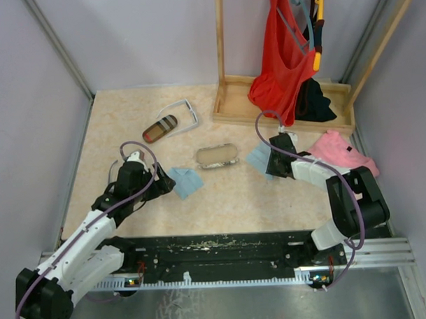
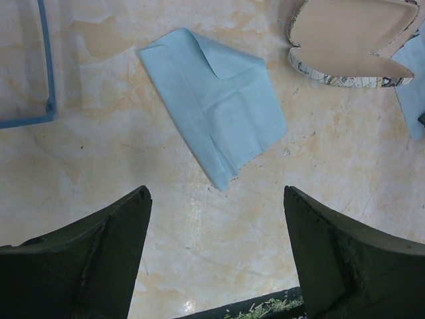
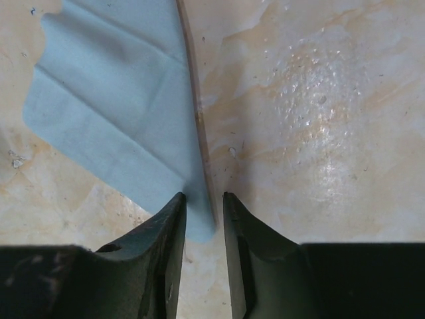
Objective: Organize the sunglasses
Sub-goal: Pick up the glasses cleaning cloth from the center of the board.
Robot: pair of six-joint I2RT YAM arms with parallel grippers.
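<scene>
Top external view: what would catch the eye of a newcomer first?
The bright red garment hanging on the wooden rack at the back right stands out most. On the beige table, the white-framed sunglasses lie beside a brown-striped oblong case, and an open grey-patterned case lies in the middle.

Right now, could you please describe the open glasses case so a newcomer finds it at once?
Start at the wooden rack at the far right of the table. Nearer and left of it, the case lies between two light blue cloths. Unlike the brown-striped case farther back, it lies open, pale inside.
</scene>
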